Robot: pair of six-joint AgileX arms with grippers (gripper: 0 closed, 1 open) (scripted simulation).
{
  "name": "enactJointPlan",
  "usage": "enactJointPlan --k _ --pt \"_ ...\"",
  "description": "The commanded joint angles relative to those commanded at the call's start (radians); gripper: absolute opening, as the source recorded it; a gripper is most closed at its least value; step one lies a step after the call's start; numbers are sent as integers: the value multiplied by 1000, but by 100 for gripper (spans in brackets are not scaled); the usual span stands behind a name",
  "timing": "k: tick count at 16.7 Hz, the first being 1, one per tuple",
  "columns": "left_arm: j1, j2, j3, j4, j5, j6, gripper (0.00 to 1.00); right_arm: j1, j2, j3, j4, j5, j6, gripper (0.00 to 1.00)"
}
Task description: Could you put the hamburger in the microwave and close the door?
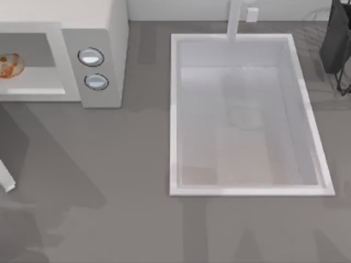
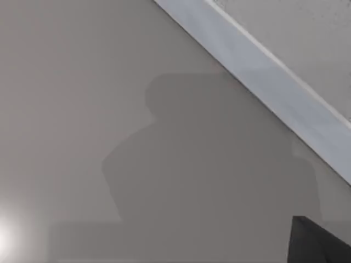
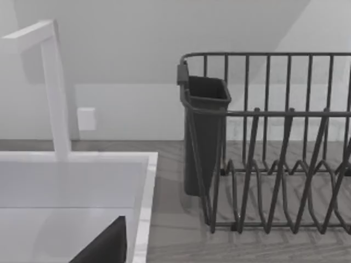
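Hamburger (image 1: 10, 66) inside open microwave (image 1: 104, 33)

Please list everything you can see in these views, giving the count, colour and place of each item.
hamburger: one, pale tan with orange-brown patches, inside the microwave cavity at the top view's left edge.
microwave: one, off-white with a grey cavity, far left corner of the table.
dials: two, silver-rimmed, on the microwave's side panel, one nearer than the other.
door: one, white frame, swung open toward the near left; just an edge of it shows.
sink basin: one, white, right of the microwave.
faucet: one, white, at the basin's far rim.
dish rack: one, dark wire with a dark cup holder, far right of the table.
table: one, grey.
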Motion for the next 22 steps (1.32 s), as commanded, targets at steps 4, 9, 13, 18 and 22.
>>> enactJointPlan --k 4,9,13,18,22 --pt "0 1 -1 -1 2 -3 0 0 0 0 0 0 0 100" --pt "-111 -41 -28 4 -82 -98 0 0 0 0 0 0 0 100" --pt "-341 -114 -79 7 -224 -255 0 0 0 0 0 0 0 100" --pt "-518 -193 -120 18 -350 -398 0 0 0 0 0 0 0 100" --pt "-517 -191 -117 18 -349 -400 0 0 0 0 0 0 0 100"
